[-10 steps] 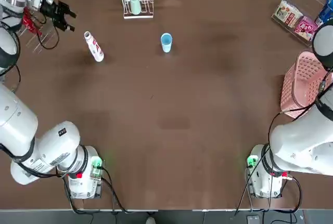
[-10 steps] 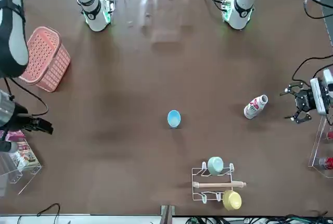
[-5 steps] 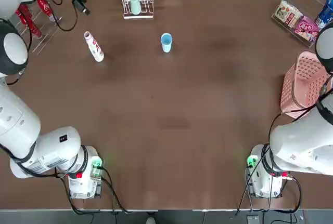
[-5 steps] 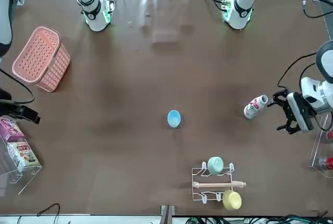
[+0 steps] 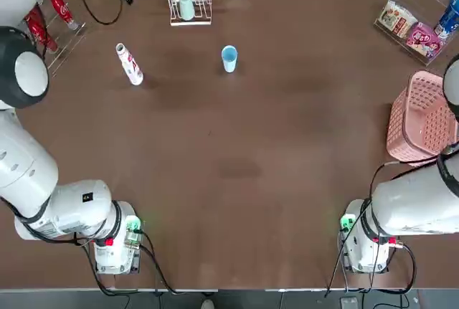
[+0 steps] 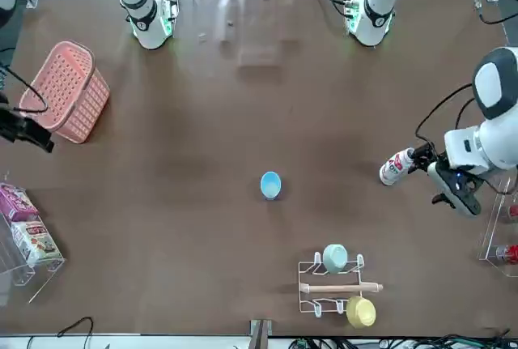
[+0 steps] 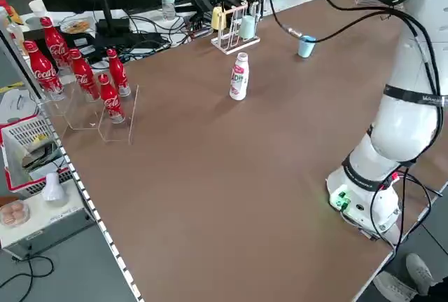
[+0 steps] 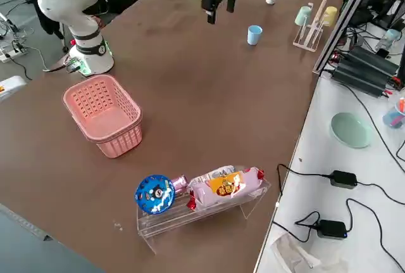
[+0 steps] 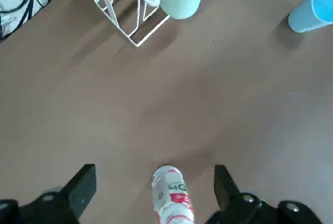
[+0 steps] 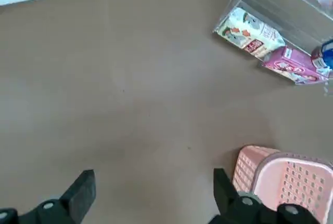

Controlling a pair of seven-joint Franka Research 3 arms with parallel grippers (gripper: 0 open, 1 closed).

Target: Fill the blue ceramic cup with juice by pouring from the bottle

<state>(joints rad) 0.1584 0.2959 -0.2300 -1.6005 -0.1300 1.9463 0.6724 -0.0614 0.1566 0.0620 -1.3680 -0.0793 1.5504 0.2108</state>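
Left gripper (image 9: 155, 190) is near the bottle (image 9: 173, 195), jaws released.
Cup (image 5: 229, 58) stands upright near the rack (image 5: 189, 1), it seems; right gripper (image 10: 155, 193), also released, is near the basket (image 10: 286, 180).

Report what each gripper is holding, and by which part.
Nothing is held: the left gripper is open near the bottle, the right gripper open over the table.
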